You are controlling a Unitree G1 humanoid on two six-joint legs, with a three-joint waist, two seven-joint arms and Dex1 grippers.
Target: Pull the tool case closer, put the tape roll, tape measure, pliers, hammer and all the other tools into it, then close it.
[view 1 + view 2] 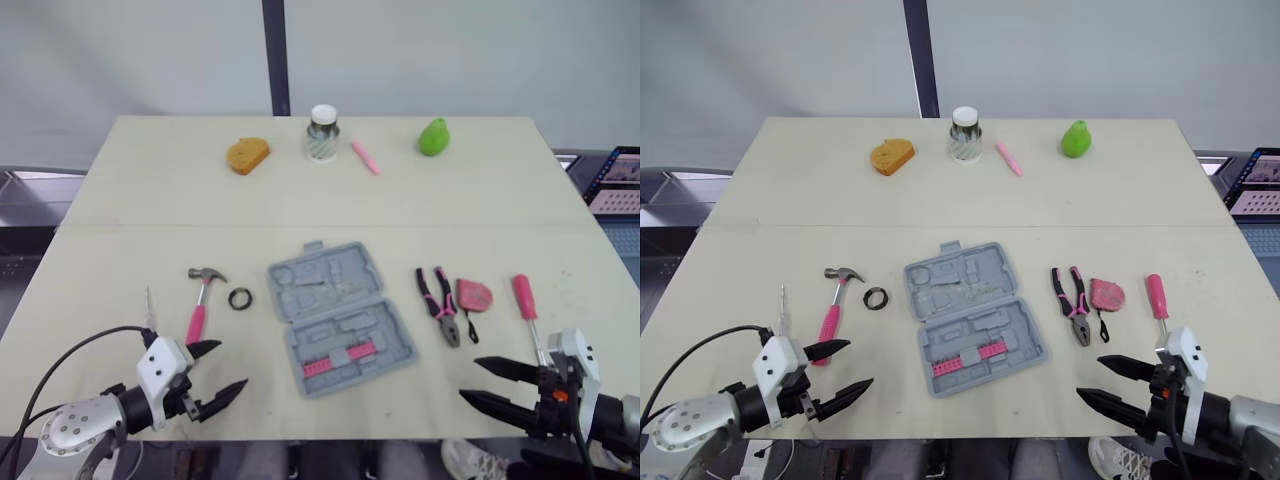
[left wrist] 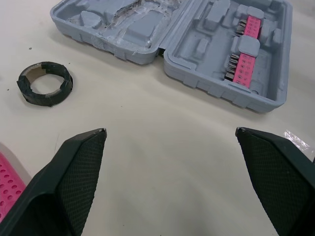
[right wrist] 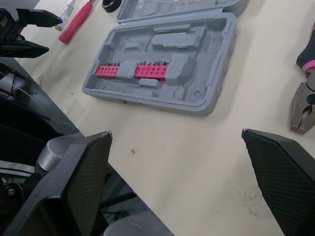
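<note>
You had a pale table in front of a plain grey wall. The tool case lay open and flat in the middle of the near half of the table, turned a little askew, with pink bit strips seated in its nearer tray. The tape roll lay just to its left, close but not touching. Beyond that lay the hammer, its pink handle pointing back toward your left gripper, and a thin small tool lay further left. On the case's right sat the pliers, with the tape measure just beside them, then a pink-handled screwdriver. Every one of these was on the tabletop, outside the case. Your left gripper hovered at the near left edge, close to the hammer handle's end, its fingers spread wide and holding nothing. Your right gripper hung at the near right edge beside the screwdriver's shaft, just as wide and just as empty. Along the far edge stood an orange lump, a jar, a pink pen and a green pear-shaped thing.
</note>
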